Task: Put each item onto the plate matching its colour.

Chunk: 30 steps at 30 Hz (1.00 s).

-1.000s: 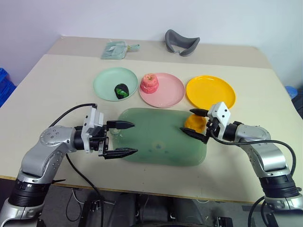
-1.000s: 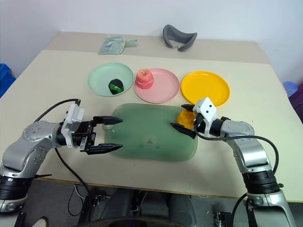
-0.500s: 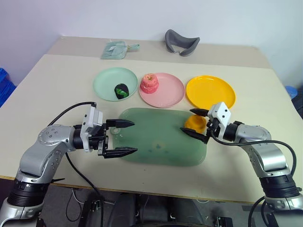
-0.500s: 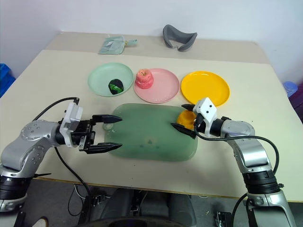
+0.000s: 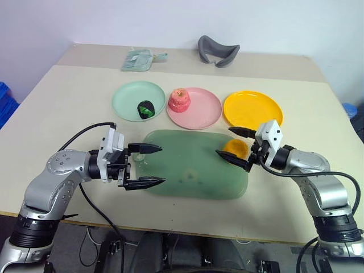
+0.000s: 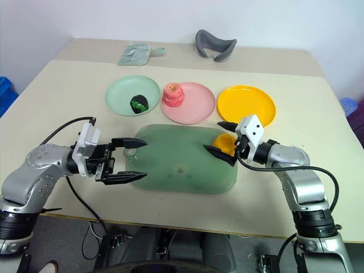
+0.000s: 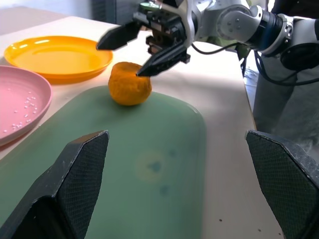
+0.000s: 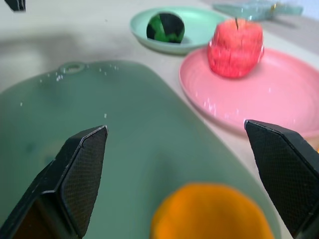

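On the beige tabletop (image 5: 68, 96), going from left to right, the robot's left hand (image 5: 145, 166) hangs over the left edge of a large dark-green rounded rectangular mat (image 5: 187, 170), its two black fingers spread wide and level, with nothing between them. Behind it sits a mint-green round shallow plastic plate (image 5: 129, 96) holding a dark green-and-black lumpy toy piece (image 5: 146, 108) near its middle. Just beside that plate, touching or nearly so, is a pink round plastic plate (image 5: 202, 111) with a pink-red toy apple (image 5: 180, 100) standing upright on its left part. Further right lies a yellow round plastic plate (image 5: 253, 109), bare.

An orange-yellow round toy fruit (image 5: 235, 149) rests on the right end of the mat, just in front of the yellow plate and not on it. The right hand (image 5: 234, 145) is at this fruit, its black fingers fully apart, one above and behind the fruit, the other low at its near side; from the left wrist view the lower fingertip is right at the top of the fruit, though I cannot tell whether it touches. The fruit sits on the mat, not gripped.

At the far side of the tabletop lie a pale green flat packet (image 5: 138, 59) and, further right, a grey curved object (image 5: 218, 51).
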Available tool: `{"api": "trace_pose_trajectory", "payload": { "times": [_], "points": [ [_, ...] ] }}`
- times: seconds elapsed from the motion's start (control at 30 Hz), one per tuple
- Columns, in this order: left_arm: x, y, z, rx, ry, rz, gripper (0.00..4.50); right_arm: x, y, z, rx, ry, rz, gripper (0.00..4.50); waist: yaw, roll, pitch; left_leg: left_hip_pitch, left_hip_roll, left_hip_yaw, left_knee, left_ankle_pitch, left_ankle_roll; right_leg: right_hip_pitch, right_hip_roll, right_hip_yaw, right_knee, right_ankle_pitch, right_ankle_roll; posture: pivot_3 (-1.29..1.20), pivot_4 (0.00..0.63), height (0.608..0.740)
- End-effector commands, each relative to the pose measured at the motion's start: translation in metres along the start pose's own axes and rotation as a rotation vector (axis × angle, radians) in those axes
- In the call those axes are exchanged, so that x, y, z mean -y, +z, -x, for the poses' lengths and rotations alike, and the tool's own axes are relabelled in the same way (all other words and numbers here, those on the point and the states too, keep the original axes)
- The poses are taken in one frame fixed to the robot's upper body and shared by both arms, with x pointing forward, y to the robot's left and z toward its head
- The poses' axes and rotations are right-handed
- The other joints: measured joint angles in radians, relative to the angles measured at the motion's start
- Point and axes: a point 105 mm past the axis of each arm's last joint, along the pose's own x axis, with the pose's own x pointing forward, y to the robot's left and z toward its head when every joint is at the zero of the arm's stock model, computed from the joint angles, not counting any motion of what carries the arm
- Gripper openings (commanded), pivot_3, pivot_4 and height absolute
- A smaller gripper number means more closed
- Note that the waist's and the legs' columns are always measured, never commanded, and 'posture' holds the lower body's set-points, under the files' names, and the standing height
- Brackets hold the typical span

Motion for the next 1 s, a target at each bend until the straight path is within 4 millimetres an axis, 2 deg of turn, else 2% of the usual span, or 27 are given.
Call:
{"api": "trace_pose_trajectory", "payload": {
  "times": [0.03,0.47,0.77,1.0],
  "points": [
    [0.002,0.006,-0.002,0.016,-0.022,-0.017,4.5,0.004,-0.004,0.006,-0.005,-0.017,0.016,4.49,0.0,0.0,0.0,0.0,0.0,0.0,0.0,0.0,0.0,0.0,0.0,0.0,0.0,0.0,0.0,0.0,0.15,0.74],
    [0.004,0.006,-0.002,0.012,-0.022,-0.015,4.5,-0.001,-0.016,0.002,-0.024,-0.003,-0.036,4.49,0.0,0.0,0.0,0.0,0.0,0.0,0.0,0.0,0.0,0.0,0.0,0.0,0.0,0.0,0.0,0.0,0.15,0.74],
    [0.004,0.006,-0.001,0.011,-0.015,-0.013,4.5,0.012,-0.007,-0.003,-0.008,-0.062,-0.013,4.49,0.0,0.0,0.0,0.0,0.0,0.0,0.0,0.0,0.0,0.0,0.0,0.0,0.0,0.0,0.0,0.0,0.15,0.74],
    [0.005,0.006,-0.001,0.01,-0.013,-0.012,4.5,0.01,-0.013,-0.004,-0.034,-0.06,-0.02,4.49,0.001,0.0,0.0,0.0,0.0,0.0,0.0,0.0,0.0,0.0,0.0,0.0,0.0,0.0,0.0,0.0,0.15,0.74]
  ]
}}
